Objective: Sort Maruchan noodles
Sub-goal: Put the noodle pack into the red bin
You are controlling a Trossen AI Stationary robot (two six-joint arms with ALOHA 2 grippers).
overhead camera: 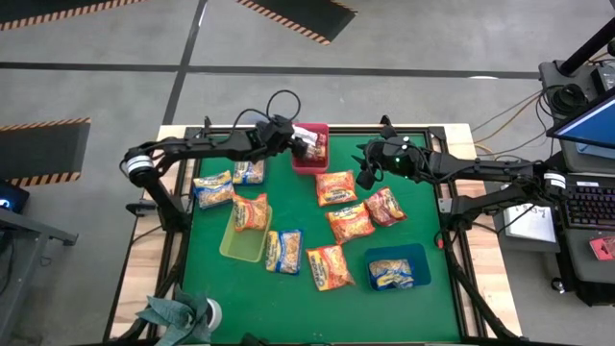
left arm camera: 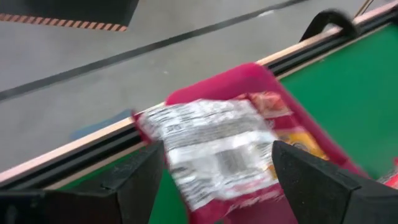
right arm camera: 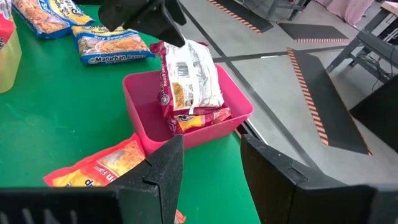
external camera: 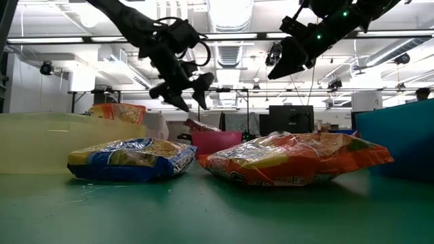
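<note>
Orange noodle packet (external camera: 298, 159) fills the low view's lower right, a blue one (external camera: 132, 159) beside it. At the high view's upper centre, the left gripper (overhead camera: 306, 142) hangs wide open, empty, over dark red packets (right arm camera: 189, 84) leaning in the red tray (right arm camera: 140, 102). Right gripper (overhead camera: 365, 173), half open, holds nothing.

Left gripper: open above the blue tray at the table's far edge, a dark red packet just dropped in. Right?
Not quite: the tray is red, not blue. The high view shows the left gripper open over it at the far edge, with the dark red packet lying in it, barcode side up in the right wrist view. The blue tray sits near the table's front right, holding a blue-and-yellow packet.
</note>
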